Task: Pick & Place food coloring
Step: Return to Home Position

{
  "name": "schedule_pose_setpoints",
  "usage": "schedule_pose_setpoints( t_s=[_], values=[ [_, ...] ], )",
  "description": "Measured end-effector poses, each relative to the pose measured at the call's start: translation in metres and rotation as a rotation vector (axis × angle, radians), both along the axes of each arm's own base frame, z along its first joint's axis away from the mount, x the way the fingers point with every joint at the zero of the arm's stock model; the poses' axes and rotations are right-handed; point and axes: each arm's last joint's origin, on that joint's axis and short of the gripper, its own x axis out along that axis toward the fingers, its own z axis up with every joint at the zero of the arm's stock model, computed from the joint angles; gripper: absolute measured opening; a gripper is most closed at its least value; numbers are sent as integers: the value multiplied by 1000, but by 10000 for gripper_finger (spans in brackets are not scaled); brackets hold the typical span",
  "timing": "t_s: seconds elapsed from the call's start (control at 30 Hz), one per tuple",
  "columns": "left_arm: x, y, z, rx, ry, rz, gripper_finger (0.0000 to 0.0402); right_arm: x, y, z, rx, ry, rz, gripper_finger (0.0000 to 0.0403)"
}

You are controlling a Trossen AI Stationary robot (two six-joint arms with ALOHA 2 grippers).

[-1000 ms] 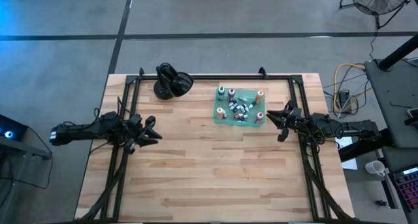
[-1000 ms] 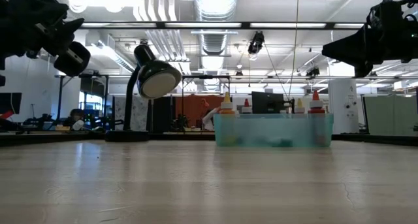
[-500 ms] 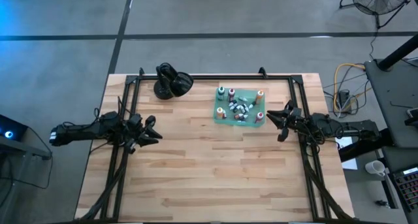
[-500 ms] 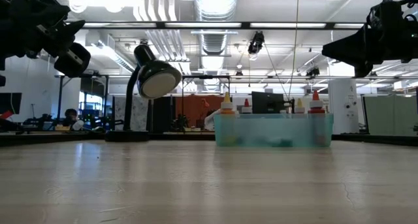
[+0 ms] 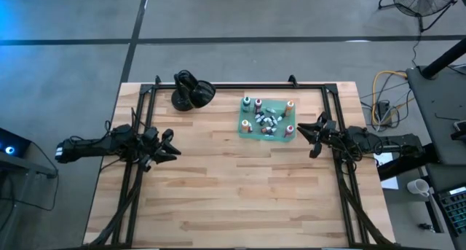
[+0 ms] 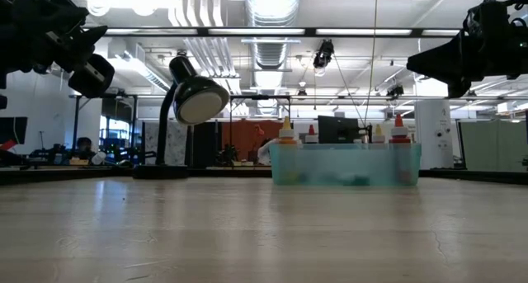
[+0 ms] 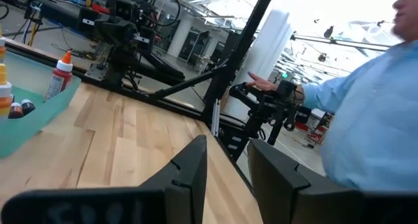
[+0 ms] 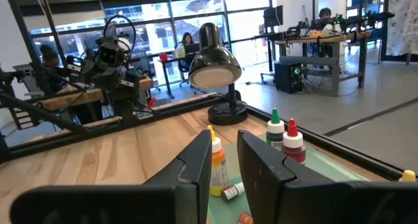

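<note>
The food coloring bottles [image 5: 266, 121] are in a flat teal tray [image 5: 277, 104] on the far middle of the table. Some stand upright near its rim and several small ones lie in a heap in its middle. In the low view upright bottles [image 6: 286, 133] rise over the tray's wall [image 6: 346, 163]. My right gripper [image 5: 304, 135] hovers just right of the tray, open by a narrow gap, pointing at it; its wrist view shows a yellow bottle [image 8: 217, 162] and two capped ones [image 8: 292, 142]. My left gripper [image 5: 175, 143] hovers over the table's left part, open by a narrow gap.
A black desk lamp [image 5: 191, 91] stands at the far edge, left of the tray, with its shade [image 6: 198, 100] tipped down. A dark frame [image 5: 218, 85] runs along the table's far and side edges. A person in a light blue shirt [image 7: 366, 119] stands beyond the table's near side.
</note>
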Motion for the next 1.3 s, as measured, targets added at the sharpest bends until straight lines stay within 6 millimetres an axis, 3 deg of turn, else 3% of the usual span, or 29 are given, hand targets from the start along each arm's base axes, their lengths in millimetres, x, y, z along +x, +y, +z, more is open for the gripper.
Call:
schedule_pose_setpoints(
  t_s=[1.3],
  values=[
    [2,0,-3,-2,41,0,85,0,0,0,0,2,-2,68]
  ],
)
